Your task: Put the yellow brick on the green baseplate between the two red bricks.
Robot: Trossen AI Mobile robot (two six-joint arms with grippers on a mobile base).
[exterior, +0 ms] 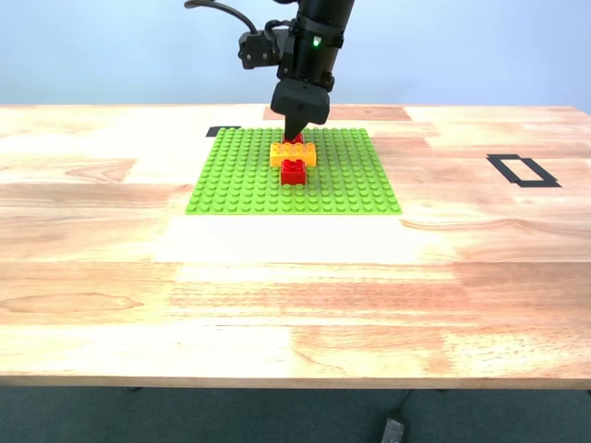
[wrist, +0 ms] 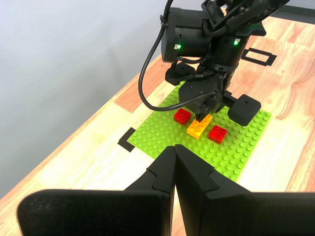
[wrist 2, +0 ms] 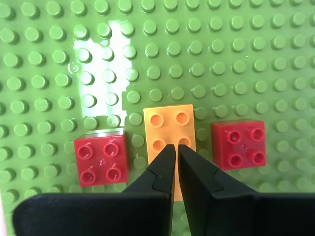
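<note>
A pale wooden table [exterior: 295, 295] runs under a plain light-blue wall, and the green baseplate [exterior: 242, 175] lies flat on it. On that baseplate the yellow brick [wrist 2: 170, 129] sits studs-up between the two red bricks, one red brick [wrist 2: 101, 160] on one side of it and the other red brick [wrist 2: 238, 144] on the opposite side, each a stud-row apart from the baseplate's yellow piece. My second gripper [wrist 2: 175, 150] hangs straight above the yellow brick, its two dark fingertips drawn almost together with only a sliver of gap, tips over the brick's near studs and clasping nothing that shows. My first gripper [wrist: 175, 152] is held well back from the baseplate, also nearly closed and empty. A black tape rectangle [exterior: 523, 170] marks the table beyond the baseplate
</note>
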